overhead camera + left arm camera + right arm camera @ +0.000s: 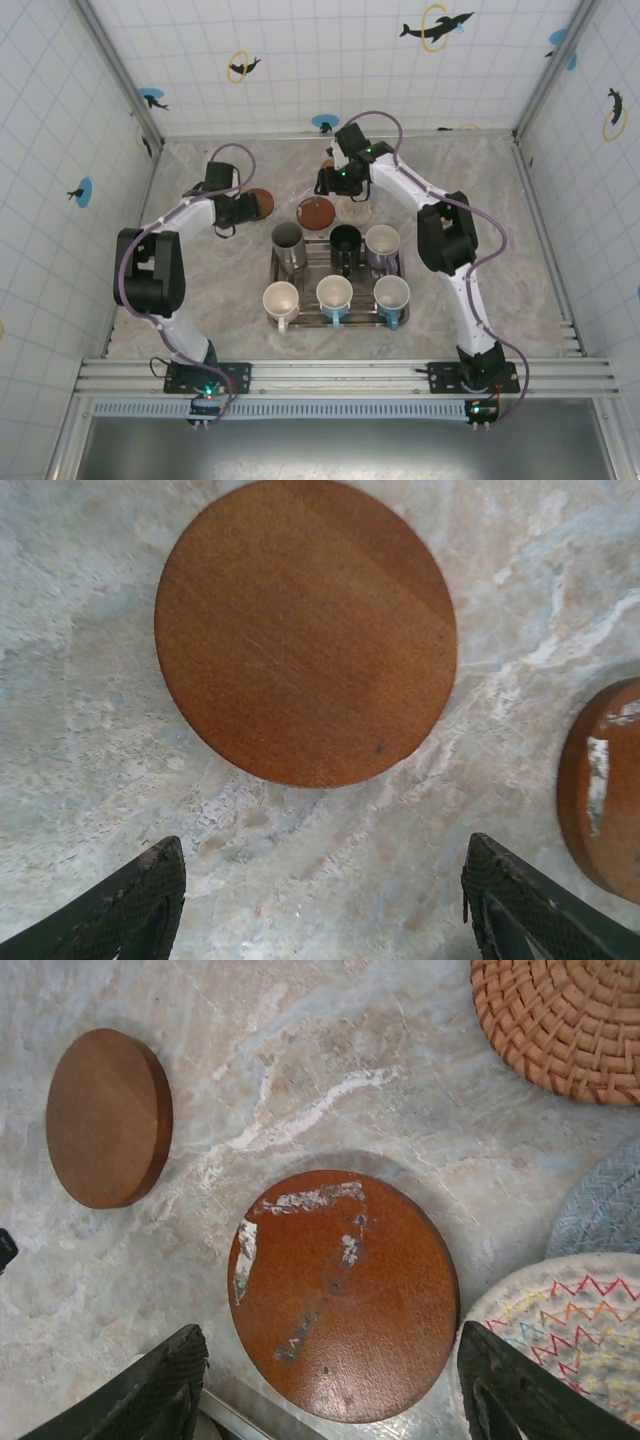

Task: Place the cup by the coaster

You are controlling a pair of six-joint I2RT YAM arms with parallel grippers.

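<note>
Currently: left tool (320, 905) wide, empty, over wooden coaster (305, 630); right tool (330, 1385) wide, empty, over glossy coaster (345, 1295); cups (334, 293) nearward of both, steel cup (288, 245) likely closest to left tool.

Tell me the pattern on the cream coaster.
The cream coaster has multicoloured zigzag lines across its weave; it shows best in the right wrist view.
</note>
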